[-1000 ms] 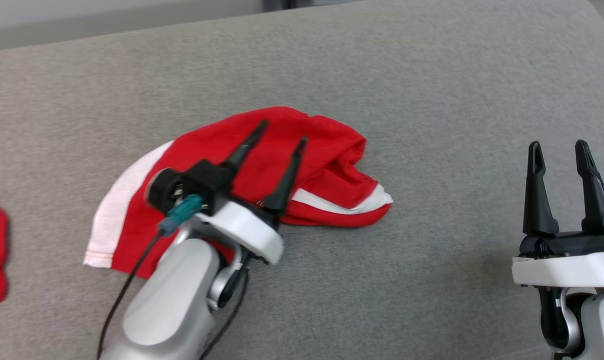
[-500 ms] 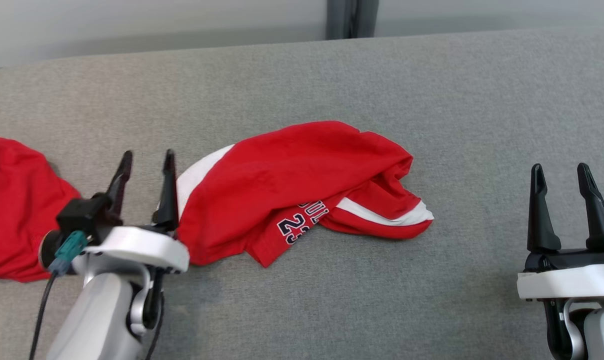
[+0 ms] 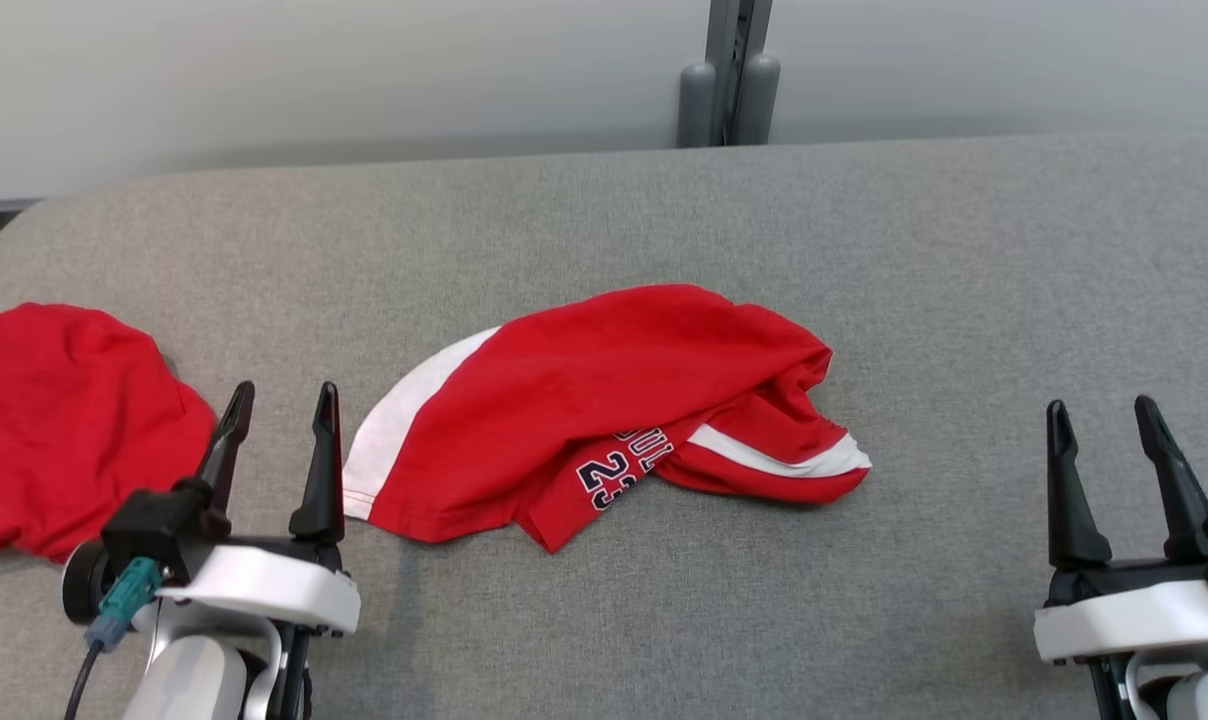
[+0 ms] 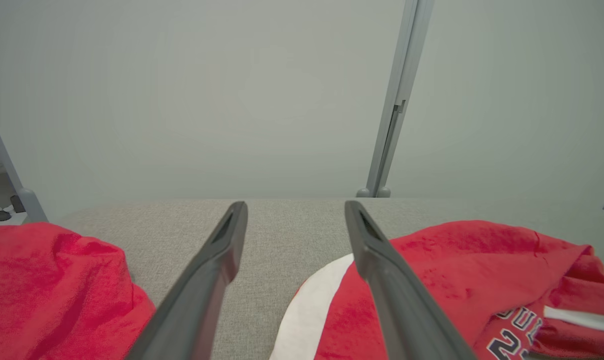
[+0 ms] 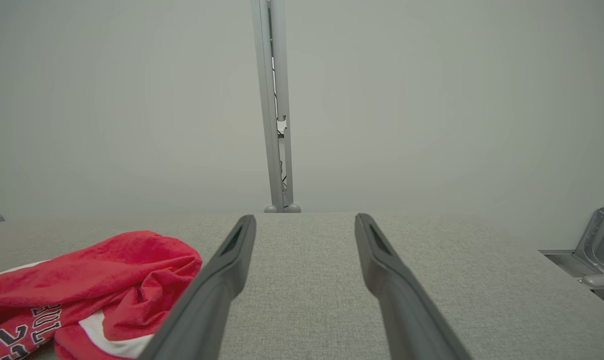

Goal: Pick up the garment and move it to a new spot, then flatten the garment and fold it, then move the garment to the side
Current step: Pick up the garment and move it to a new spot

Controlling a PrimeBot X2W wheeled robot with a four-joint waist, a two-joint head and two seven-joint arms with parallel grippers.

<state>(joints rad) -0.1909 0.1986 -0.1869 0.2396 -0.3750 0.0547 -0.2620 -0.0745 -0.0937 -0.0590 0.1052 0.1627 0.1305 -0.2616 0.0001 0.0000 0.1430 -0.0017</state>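
The garment [image 3: 604,400] is a red jersey with white bands and dark lettering, lying crumpled in a loose heap at the middle of the grey padded table [image 3: 964,300]. My left gripper [image 3: 285,392] stands open just left of the garment's white edge, with nothing between its fingers. In the left wrist view the left gripper [image 4: 295,206] points at bare table, with the garment [image 4: 457,270] to its right. At the lower right my right gripper [image 3: 1100,406] is open and well clear of the cloth. In the right wrist view the right gripper [image 5: 306,217] has the garment [image 5: 97,280] at its lower left.
A second red cloth [image 3: 54,420] lies bunched at the table's left end, close to my left gripper; it is also in the left wrist view [image 4: 47,280]. A grey post [image 3: 729,80] stands behind the far edge against a pale wall. The table to the right of the garment is bare.
The head camera has lifted and shifted. My left gripper, open over the garment a second ago, has drawn back to its left side. The right gripper has kept its place.
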